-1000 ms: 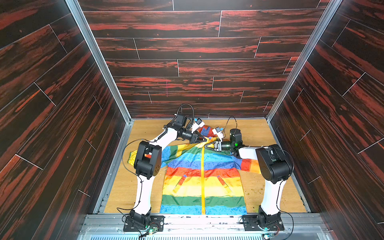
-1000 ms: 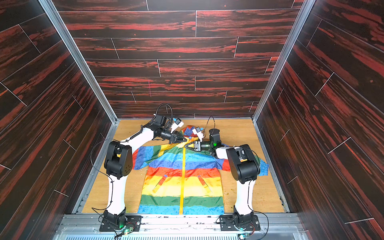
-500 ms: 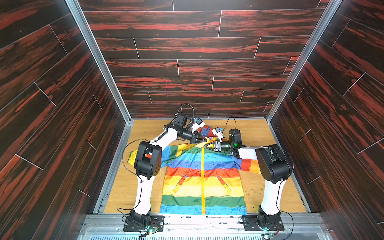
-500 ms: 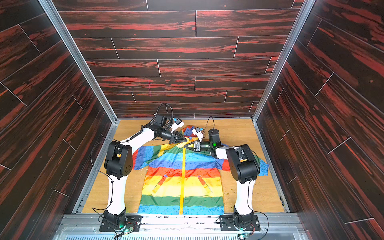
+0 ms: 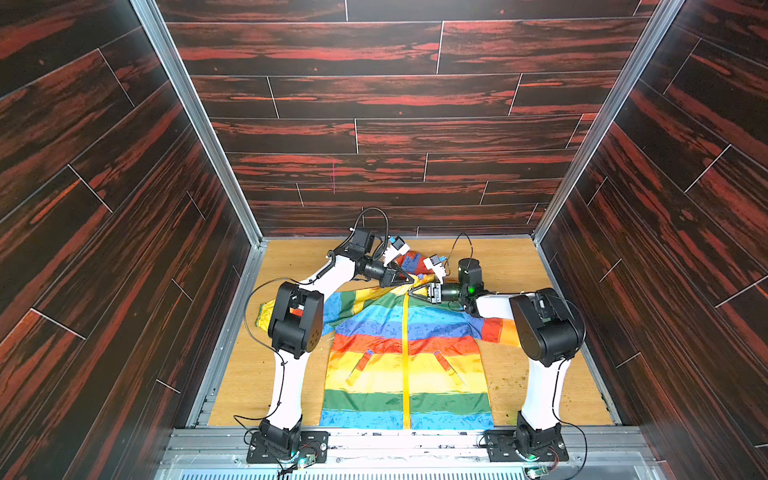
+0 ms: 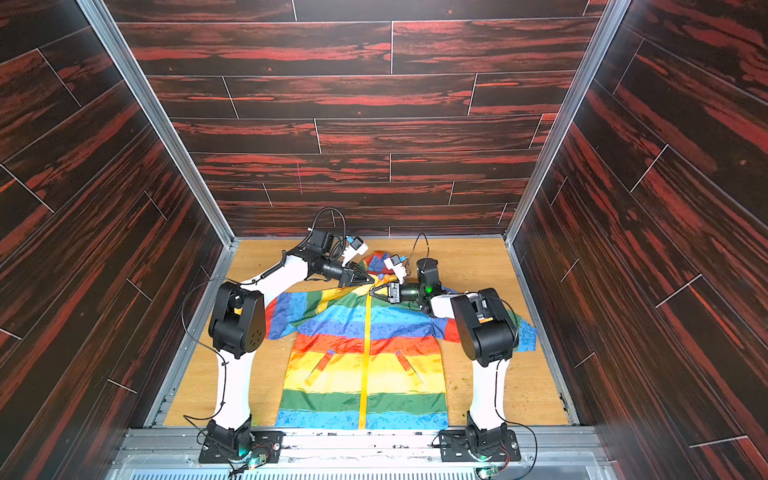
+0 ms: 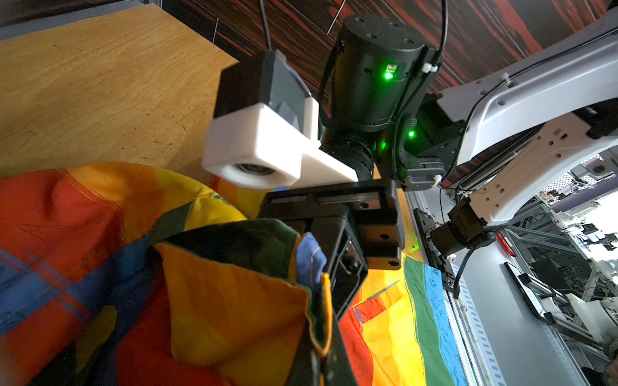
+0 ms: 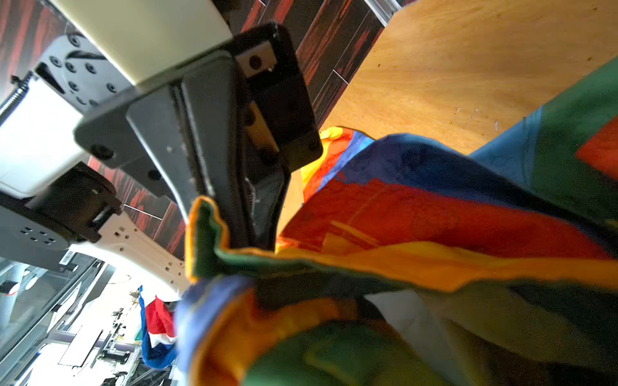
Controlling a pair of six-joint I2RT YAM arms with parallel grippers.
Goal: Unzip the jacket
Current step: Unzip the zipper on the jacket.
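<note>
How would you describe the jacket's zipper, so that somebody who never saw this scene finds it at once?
A rainbow-striped jacket lies spread on the wooden table. The zipper is the narrow yellow line down its middle, from collar to hem. Unlike the horizontal stripes and the two slanted pockets, it runs lengthwise and crosses every colour.

Left arm (image 5: 289, 382), right arm (image 5: 542, 386): white links, black joints, black cables (image 7: 403, 140), green LEDs (image 7: 388, 75); black left end effector (image 5: 411, 279), right end effector (image 5: 413, 293).
</note>
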